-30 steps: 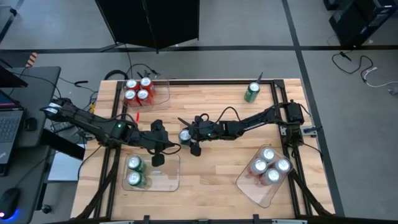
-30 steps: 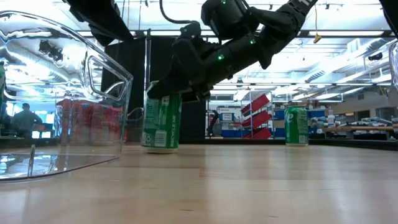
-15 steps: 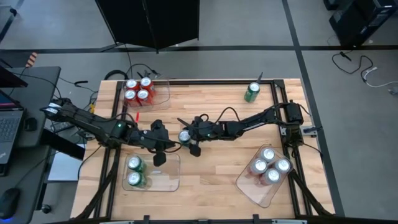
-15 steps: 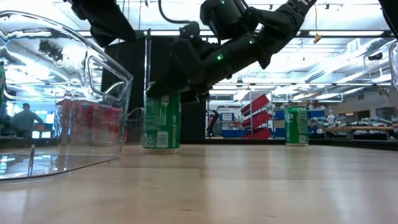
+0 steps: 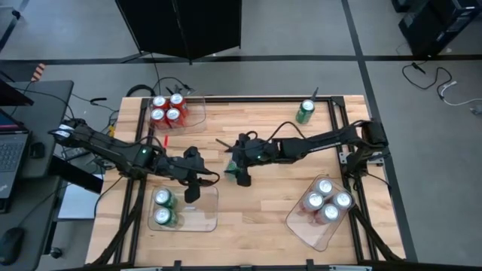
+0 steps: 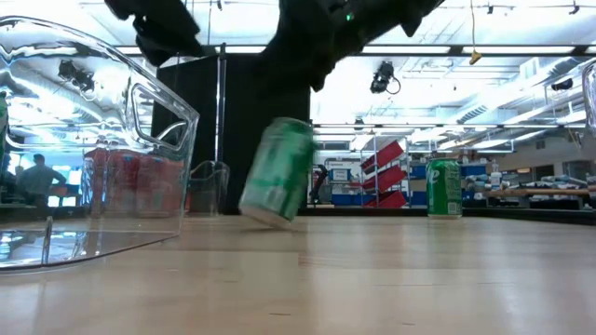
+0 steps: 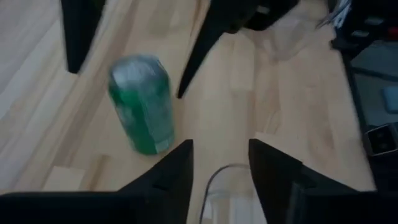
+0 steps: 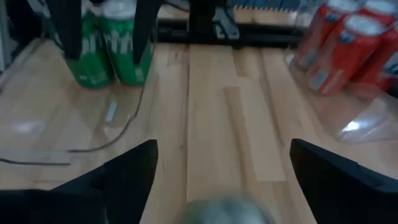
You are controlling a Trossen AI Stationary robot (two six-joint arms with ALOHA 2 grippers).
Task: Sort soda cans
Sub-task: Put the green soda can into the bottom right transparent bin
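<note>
A green soda can (image 6: pixel 277 172) stands tilted near the table's middle, its top leaning toward the right edge and only its lower rim on the wood; it is blurred. My right gripper (image 5: pixel 236 161) hangs open above it, and the low view shows a gap between the two. Its fingers (image 7: pixel 198 56) flank the can's top (image 8: pixel 227 211). My left gripper (image 5: pixel 193 184) is open with nothing between its fingers (image 7: pixel 177 174). It hovers over the far edge of the clear front-left tray (image 5: pixel 208 215), just left of the can (image 7: pixel 142 102).
Two green cans (image 5: pixel 162 207) stand in the front-left tray. Several red cans (image 5: pixel 167 109) fill a tray at the far left, and several silver-topped cans (image 5: pixel 325 199) fill a tray at the front right. A lone green can (image 5: pixel 305 111) stands at the far right edge.
My right gripper has risen off the top of the green can and drawn slightly toward the table's right. The can stood upright under it before; now it is tipped, with its top leaning right and its base edge on the table.
</note>
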